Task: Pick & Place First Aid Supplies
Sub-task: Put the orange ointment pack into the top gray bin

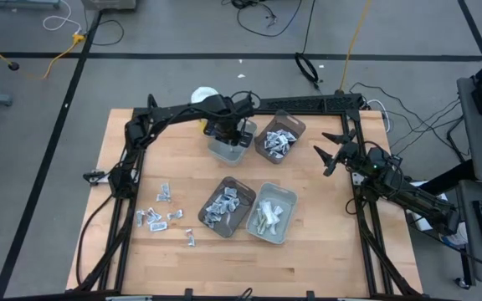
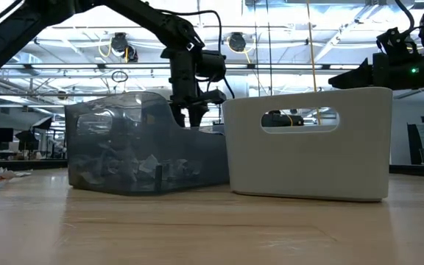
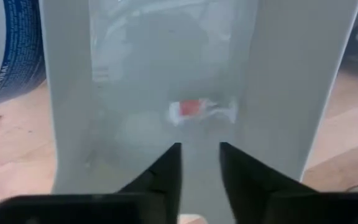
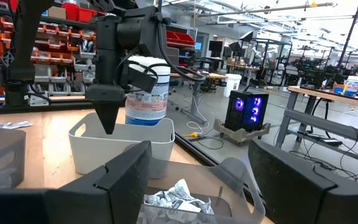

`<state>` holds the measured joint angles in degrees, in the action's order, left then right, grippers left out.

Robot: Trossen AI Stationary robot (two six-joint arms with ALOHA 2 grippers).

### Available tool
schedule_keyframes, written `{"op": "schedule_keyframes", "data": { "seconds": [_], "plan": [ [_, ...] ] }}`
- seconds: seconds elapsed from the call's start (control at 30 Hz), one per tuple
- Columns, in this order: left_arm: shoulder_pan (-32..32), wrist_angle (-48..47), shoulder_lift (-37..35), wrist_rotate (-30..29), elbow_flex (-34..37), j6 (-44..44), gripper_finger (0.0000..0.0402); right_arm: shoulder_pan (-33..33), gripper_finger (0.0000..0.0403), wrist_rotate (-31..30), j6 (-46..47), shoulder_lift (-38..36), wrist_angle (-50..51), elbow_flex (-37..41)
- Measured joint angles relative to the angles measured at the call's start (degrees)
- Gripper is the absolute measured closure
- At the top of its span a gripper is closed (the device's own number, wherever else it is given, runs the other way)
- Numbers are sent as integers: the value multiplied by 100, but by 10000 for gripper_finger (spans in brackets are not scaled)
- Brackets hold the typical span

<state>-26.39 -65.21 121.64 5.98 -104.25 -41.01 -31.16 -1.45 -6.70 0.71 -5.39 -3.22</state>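
- Release point: your left gripper [image 1: 226, 134] hangs over the pale far tray [image 1: 224, 151], fingers parted a little and holding nothing; a small packet with a red mark [image 3: 194, 108] lies on the tray floor below.
- Risk: lift off crooked and you may clip the tray wall.
- Loose supplies [image 1: 164, 213] wait close together, near the left edge.
- Right gripper [image 1: 335, 149]: partly open, empty, beside the trays.

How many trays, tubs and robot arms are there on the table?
Trays: 4, one under the left gripper, one beside it and two nearer the front
Round tub: 1
Robot arms: 2, the left gripper over a tray, the right gripper off to the side
Total: 7
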Motion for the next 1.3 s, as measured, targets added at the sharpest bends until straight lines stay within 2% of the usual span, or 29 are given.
{"op": "schedule_keyframes", "data": {
  "seconds": [0.17, 0.27, 0.4, 0.6, 0.87, 1.07, 1.3],
  "plan": [
    [10, -89, -127, 1, 0, 0, 204, 2, 140, 2, -2, 0, 0, 2],
    [38, -188, -401, -104, 0, -6, 170, 2, 140, 1, 0, 0, 2, 1],
    [109, -346, -768, -173, 0, 25, 152, 2, 140, 0, 0, 0, 0, 0],
    [225, -544, -1260, -154, 177, 80, 149, 2, 140, 1, -1, 1, 1, 2],
    [570, -68, -2465, -154, 1994, -744, 149, 2, 140, 0, 0, 0, 2, 1],
    [950, -61, -3353, -157, 3363, -1827, 149, 2, 140, 0, 0, 2, 2, 0],
    [1393, -59, -4221, -141, 4632, -3308, 149, 2, 140, 2, 0, 2, 2, 1]
  ]
}}
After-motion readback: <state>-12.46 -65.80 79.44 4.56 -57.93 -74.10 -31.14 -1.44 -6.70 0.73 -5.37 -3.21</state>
